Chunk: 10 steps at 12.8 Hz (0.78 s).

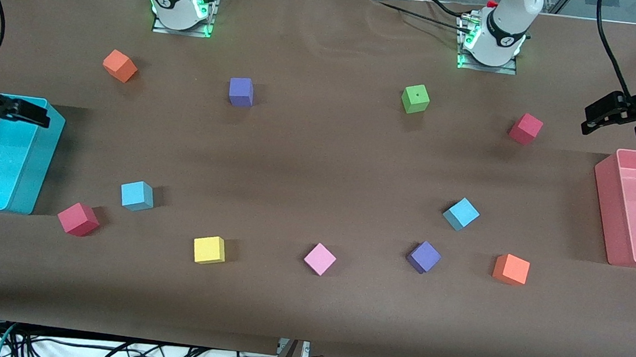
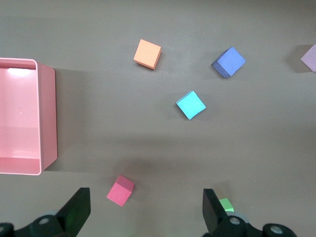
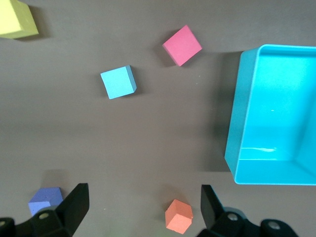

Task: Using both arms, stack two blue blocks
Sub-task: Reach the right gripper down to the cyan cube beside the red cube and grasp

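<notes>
Cyan bin point(image 1: 32, 174) at the right arm's end of the table, pink bin point(image 1: 605, 200) at the left arm's end; nothing seen inside either, both cut off by the frame. Right gripper point(image 1: 29, 113) over the cyan bin, left gripper point(image 1: 607, 113) above the pink bin's corner, both spread wide, holding nothing. One blue block point(image 1: 136, 195) near the cyan bin, the other point(image 1: 461, 213) toward the pink bin, well apart.
</notes>
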Available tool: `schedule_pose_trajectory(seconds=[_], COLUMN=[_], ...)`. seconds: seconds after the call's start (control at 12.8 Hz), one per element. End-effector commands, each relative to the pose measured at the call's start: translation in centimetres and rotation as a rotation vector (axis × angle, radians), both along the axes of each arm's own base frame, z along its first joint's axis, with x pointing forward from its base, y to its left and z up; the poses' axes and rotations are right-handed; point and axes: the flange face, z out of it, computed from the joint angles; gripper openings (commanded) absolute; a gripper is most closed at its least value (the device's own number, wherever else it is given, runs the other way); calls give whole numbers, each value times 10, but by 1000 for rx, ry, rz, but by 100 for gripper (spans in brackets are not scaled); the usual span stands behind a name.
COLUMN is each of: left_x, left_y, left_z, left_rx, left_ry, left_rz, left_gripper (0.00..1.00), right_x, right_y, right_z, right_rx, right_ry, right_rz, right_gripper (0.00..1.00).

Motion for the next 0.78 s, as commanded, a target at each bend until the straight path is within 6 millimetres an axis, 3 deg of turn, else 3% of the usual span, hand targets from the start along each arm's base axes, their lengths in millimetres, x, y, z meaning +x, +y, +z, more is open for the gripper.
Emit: schedule_pose_trajectory(seconds=[0.0, 0.39, 0.54, 0.7], left_x=[-6, -3, -3, -1], left_y=[2, 0, 1, -1], left_z=[1, -2, -2, -2], left_rx=[-11, -13, -13, -15], left_ry=[-8, -11, -11, -18], left_rz=[12, 9, 10, 9], left_gripper=[100, 100, 100, 100], right_x=[19, 50, 51, 41], right_y=[21, 65, 75, 73], right_z=[-46, -156, -210, -249], right_rx=[26, 29, 49, 52], right_ry=[25, 25, 18, -11], right_rz=[32, 108, 193, 219], right_gripper=[100, 100, 100, 100])
